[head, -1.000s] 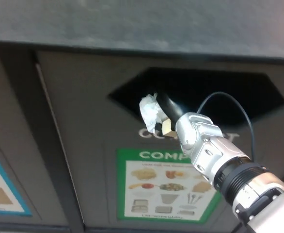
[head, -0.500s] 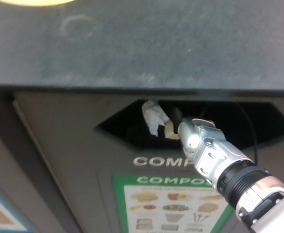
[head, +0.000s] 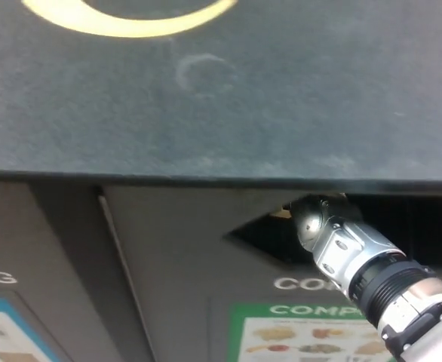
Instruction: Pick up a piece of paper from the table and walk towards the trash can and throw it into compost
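The right hand is reached into the dark opening of the compost bin, just under the overhanging bin top. Only the silver wrist housing and the black collar behind it are seen clearly; the fingers are hidden inside the slot and behind the edge of the top, so it cannot be told how far they are spread or whether anything is held. The paper is not seen anywhere in the head view. A small pale yellowish patch is seen just left of the wrist, at the upper edge of the opening; what it is cannot be told. Below the wrist, white lettering is printed on the bin front, partly covered by the forearm, and beneath it a green-bordered label with food pictures is seen. Far to the left of the hand, a blue-bordered label on the neighbouring panel is partly seen. A yellow arc is marked on the top, well above the hand.
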